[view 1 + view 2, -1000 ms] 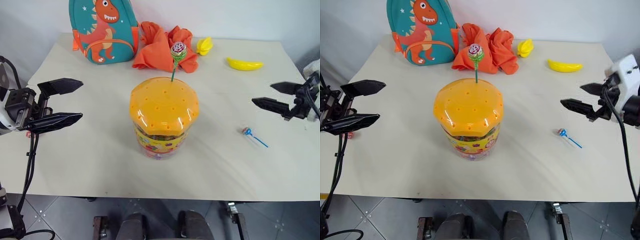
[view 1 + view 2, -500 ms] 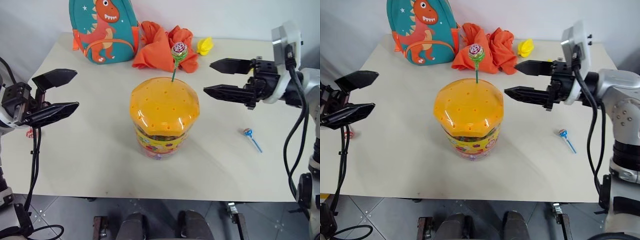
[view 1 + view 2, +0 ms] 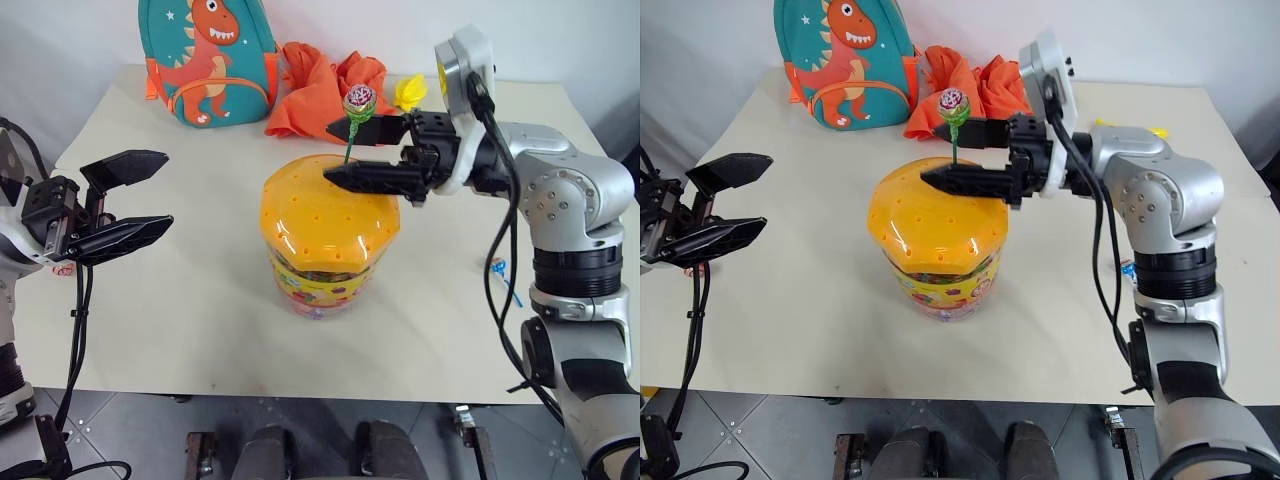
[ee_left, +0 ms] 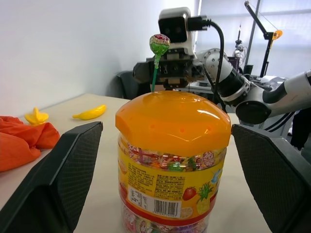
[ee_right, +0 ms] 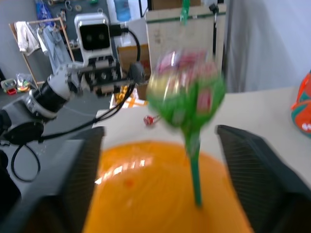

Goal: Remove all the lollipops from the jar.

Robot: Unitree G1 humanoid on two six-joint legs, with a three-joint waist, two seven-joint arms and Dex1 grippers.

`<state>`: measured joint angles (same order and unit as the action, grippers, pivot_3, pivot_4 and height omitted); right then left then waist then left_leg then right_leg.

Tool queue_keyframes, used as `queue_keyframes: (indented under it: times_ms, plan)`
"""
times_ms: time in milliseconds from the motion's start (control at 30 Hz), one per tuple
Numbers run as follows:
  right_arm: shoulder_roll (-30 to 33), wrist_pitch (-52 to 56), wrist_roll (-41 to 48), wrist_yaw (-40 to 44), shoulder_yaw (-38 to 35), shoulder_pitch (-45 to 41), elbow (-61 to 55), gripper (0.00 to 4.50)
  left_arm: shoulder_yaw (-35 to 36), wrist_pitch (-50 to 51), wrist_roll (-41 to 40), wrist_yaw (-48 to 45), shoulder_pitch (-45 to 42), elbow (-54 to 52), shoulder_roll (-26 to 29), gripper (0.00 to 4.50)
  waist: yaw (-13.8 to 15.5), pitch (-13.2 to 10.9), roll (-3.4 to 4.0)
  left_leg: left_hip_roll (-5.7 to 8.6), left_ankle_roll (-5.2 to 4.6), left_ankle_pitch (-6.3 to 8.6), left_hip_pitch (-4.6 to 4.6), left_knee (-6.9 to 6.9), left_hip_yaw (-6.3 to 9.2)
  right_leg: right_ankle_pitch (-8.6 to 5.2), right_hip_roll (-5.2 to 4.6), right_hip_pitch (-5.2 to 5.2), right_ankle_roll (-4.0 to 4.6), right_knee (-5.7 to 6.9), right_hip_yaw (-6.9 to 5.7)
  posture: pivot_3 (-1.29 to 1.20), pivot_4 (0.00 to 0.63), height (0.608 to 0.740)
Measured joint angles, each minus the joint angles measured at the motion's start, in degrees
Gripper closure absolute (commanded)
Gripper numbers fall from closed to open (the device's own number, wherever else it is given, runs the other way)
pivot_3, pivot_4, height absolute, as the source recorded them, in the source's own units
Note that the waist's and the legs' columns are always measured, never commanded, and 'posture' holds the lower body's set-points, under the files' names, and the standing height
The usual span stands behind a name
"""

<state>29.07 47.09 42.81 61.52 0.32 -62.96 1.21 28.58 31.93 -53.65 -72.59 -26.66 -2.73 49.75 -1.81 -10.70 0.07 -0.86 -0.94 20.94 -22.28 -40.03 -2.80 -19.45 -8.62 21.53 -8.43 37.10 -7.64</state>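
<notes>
— While you look down from the head, what lies before you?

— From my eyes I see the jar (image 3: 329, 235), a wide clear plastic tub with a glossy orange domed lid dotted with small holes, standing mid-surface (image 3: 200, 300) on pale matte board. One green-stick lollipop (image 3: 357, 102), a shiny swirled ball, stands upright out of the lid. My right end effector (image 3: 345, 153) reaches over the dome, its two black tapered fingers apart with the stick between them, not closed on it. My left end effector (image 3: 140, 197) hovers well left of the jar, fingers spread wide and holding nothing. A blue-stick lollipop (image 3: 500, 271) lies flat on the surface by my right arm. Behind sit a teal dinosaur backpack (image 3: 207, 58), crumpled orange cloth (image 3: 315, 95) and a smooth yellow banana toy (image 3: 408, 91).

— And the left wrist?

— Between my two wide black pads the jar's colourful label band shows, fruit printed on it, wrapped sweets visible through the clear wall.

— The right wrist?

— The green stick rises from the orange dome, between my fingers, nearer the right-hand one; another small lollipop (image 5: 150, 120) lies beyond on the surface.
</notes>
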Motion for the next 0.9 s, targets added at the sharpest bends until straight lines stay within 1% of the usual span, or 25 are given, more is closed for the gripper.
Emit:
queue_keyframes:
  times_ms: [267, 300, 467, 633, 800, 900]
  plan:
    - [-0.5, -0.9, -0.7, -0.6, -0.2, -0.1, 1.4, 4.27, 0.0, 0.0, -0.1, 0.4, 0.3, -1.0, -0.2, 0.0, -0.1, 0.0, 0.0, 0.01, 0.0, 0.0, 0.0, 0.02, 0.02, 0.0, 0.0, 0.0, 0.0, 0.01, 0.0, 0.0, 0.15, 0.74]
    - [-0.5, -1.0, -0.9, -0.9, -0.3, -0.3, 1.6, 4.48, 0.0, -0.1, -0.1, 0.4, 0.3, -1.0, -0.3, 0.0, -0.1, 0.0, 0.0, 0.01, 0.0, 0.0, 0.0, 0.02, 0.02, 0.0, 0.0, 0.0, 0.0, 0.01, 0.0, 0.0, 0.15, 0.74]
    - [-0.5, -2.2, -1.2, -1.0, -0.8, -2.6, 2.6, 4.48, -0.8, -0.2, -0.1, -0.1, 0.0, -0.9, -1.1, 0.0, -0.3, 0.0, 0.0, 0.01, 0.0, 0.0, 0.0, 0.03, 0.02, 0.0, 0.01, 0.0, 0.0, 0.01, -0.01, 0.0, 0.15, 0.74]
    - [0.3, -3.6, -1.4, -1.5, -2.6, -7.6, 5.3, 4.48, -2.2, -0.4, -0.1, -0.6, -0.9, -0.7, -1.3, 0.0, -0.3, 0.0, 0.0, 0.01, 0.0, 0.0, 0.0, 0.04, 0.03, 0.0, 0.01, 0.01, 0.0, 0.02, 0.0, 0.0, 0.15, 0.74]
    - [5.2, -4.6, -4.9, -4.5, -5.3, -12.6, 10.4, 4.48, -2.8, -0.5, 0.1, -1.1, -2.0, 1.0, -1.3, 0.0, -0.2, 0.0, 0.0, 0.02, 0.0, 0.0, 0.0, 0.05, -0.02, 0.0, 0.0, 0.0, 0.0, 0.01, 0.01, 0.0, 0.15, 0.74]
    - [10.6, -4.4, -10.0, -6.6, -4.4, -13.0, 15.2, 4.48, -3.5, -0.5, 0.2, -1.6, -2.1, 1.3, -1.3, 0.0, 0.0, 0.0, 0.0, 0.04, 0.0, 0.0, -0.02, 0.05, -0.19, 0.0, 0.0, -0.01, 0.0, 0.01, 0.03, 0.0, 0.15, 0.74]
